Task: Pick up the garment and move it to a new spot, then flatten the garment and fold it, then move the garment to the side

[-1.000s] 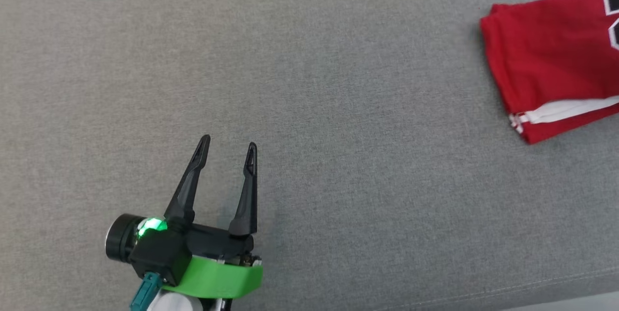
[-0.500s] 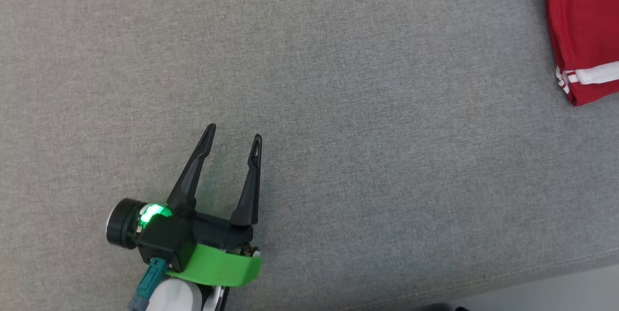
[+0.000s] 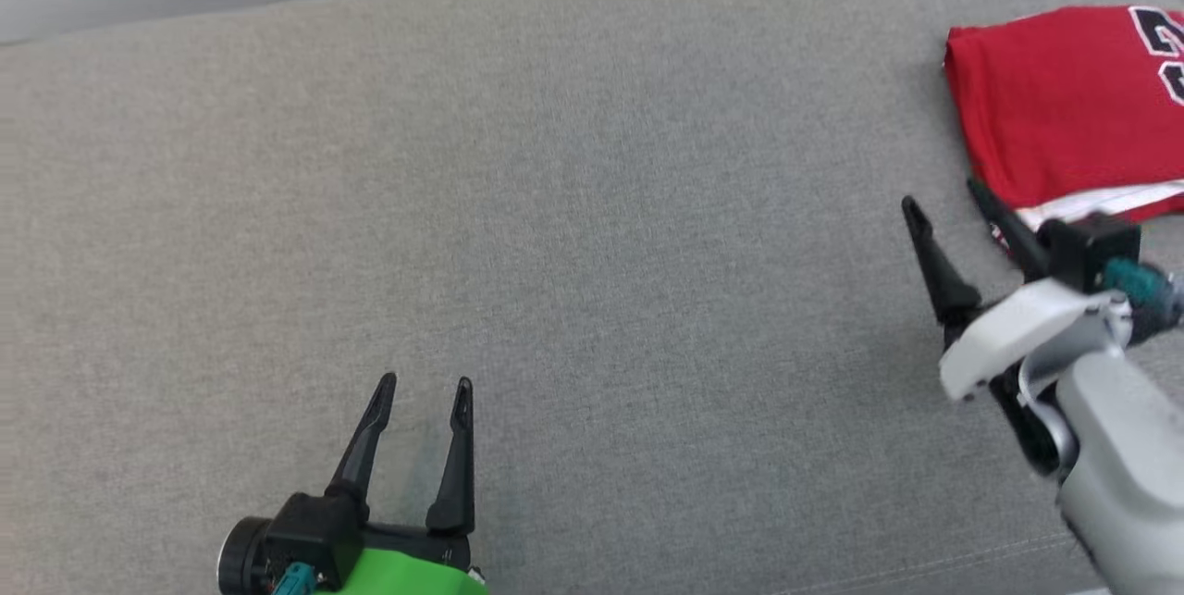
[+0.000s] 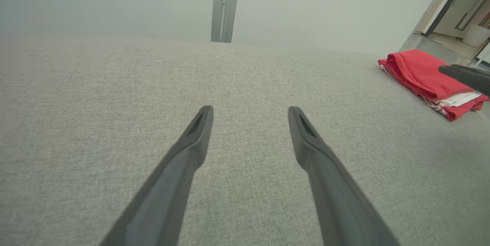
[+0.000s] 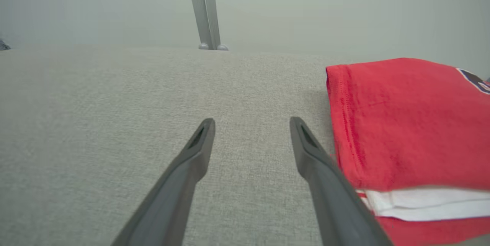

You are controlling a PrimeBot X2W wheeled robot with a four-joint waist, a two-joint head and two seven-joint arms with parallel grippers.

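While red garment [image 3: 1064,105] lies folded on woven grey upholstery [image 3: 592,206] | left pincer [image 3: 425,384] spread, empty | right pincer [image 3: 943,197] spread, empty

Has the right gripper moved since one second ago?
Yes. The right gripper has come forward to the near left corner of the red jersey, where bare grey cushion lay before.

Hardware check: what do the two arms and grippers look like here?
Left gripper: two long tapered dark fingers, black body with a round black knob, bright green wrist band, teal plug. Right gripper: same fingers, black block, teal connector, white shell, pale grey forearm.
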